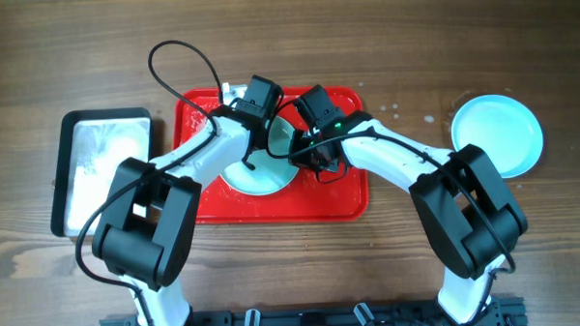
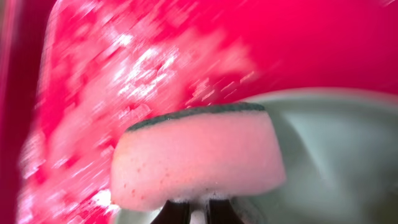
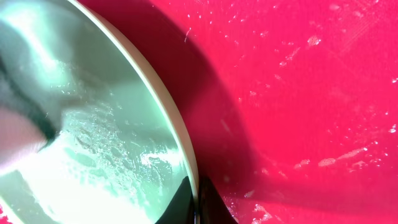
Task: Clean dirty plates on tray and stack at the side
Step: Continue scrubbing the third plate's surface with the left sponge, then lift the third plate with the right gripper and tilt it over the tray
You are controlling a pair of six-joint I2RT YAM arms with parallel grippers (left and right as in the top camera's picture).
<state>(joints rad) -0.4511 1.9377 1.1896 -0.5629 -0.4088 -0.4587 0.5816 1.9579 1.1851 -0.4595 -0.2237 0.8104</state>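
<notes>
Pink sponge [image 2: 198, 158] on plate [image 3: 93, 143] — red tray [image 3: 298, 93]

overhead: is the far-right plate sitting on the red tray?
No, that plate lies on the wooden table, to the right of the tray and clear of its rim.

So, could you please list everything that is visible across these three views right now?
plates: two in view, pale turquoise-white, one on the table at the right, one on the tray
tray: one, red, middle of the table, wet and sudsy
pan: one, silver with black rim, left of the tray
sponge: one, pink with green top, at the tray's plate
table: one, brown wood
left gripper: one, black, shut on the sponge
right gripper: one, black, shut on the tray plate's rim
</notes>
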